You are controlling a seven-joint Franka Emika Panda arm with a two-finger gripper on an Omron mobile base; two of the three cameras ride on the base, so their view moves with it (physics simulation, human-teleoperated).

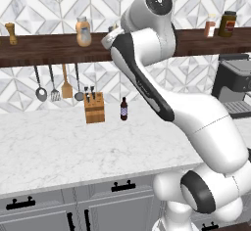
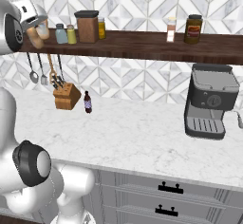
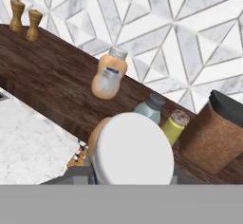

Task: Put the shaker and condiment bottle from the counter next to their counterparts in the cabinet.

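Close to the hand camera, the gripper (image 3: pixel 132 182) is clamped, fingers wide apart, on a bottle (image 3: pixel 133 149), whose pale cap faces the lens and whose orange body shows at its edge. From the right base camera, the gripper (image 2: pixel 34 23) holds that bottle (image 2: pixel 34 37) up at the left end of the shelf (image 2: pixel 142 45), tilted and apparently not yet set down.

Just beyond it on the dark plank, the blue-grey jar (image 3: pixel 148 108) stands touching or just beside the yellow-green jar. Next to them is a cork-brown canister (image 3: pixel 211 135).

Farther along the shelf stands the twin bottle (image 3: pixel 109 75), upright and apart from the held one. Two small wooden mills (image 3: pixel 24 18), the matching shakers, stand side by side at the far end, so that half of the job looks finished.

What seems left: placing the held bottle beside its twin and letting go.
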